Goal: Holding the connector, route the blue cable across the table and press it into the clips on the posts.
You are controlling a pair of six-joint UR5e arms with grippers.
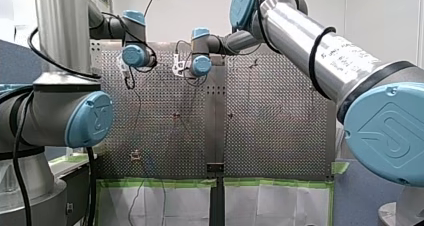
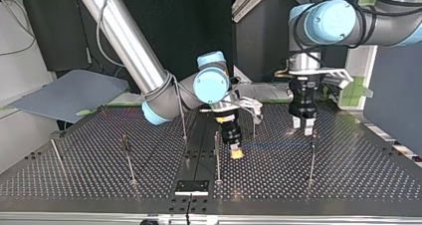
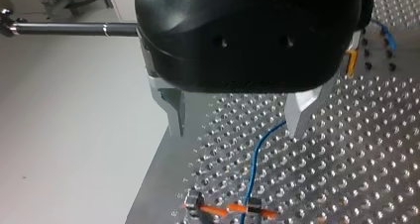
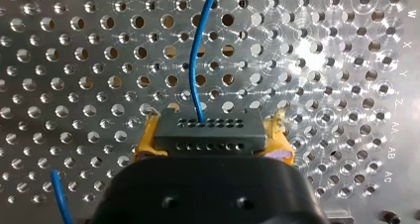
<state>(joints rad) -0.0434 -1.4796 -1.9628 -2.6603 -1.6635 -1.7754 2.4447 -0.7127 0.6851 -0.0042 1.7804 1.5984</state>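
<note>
A: Surface?
B: The tabletop (image 2: 348, 175) is bright perforated metal with thin rod posts (image 2: 217, 158) standing upright on it.
A: Grip status?
B: My left hand (image 3: 237, 125) has a black housing and bare metal fingers spread, released. My right hand (image 2: 237, 153) has its yellow pads clenched on the connector (image 4: 208, 132), a dark rectangular block with pin holes, near the tabletop's centre seam. A smooth, thin blue cable (image 4: 195, 60) exits it.

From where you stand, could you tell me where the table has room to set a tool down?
In the top view, the perforated metal table is bare between the thin metal post at its left edge and the clip-topped post, and beyond the rightmost post toward the right corner. The middle is crowded: the thin blue cable runs among posts.
</note>
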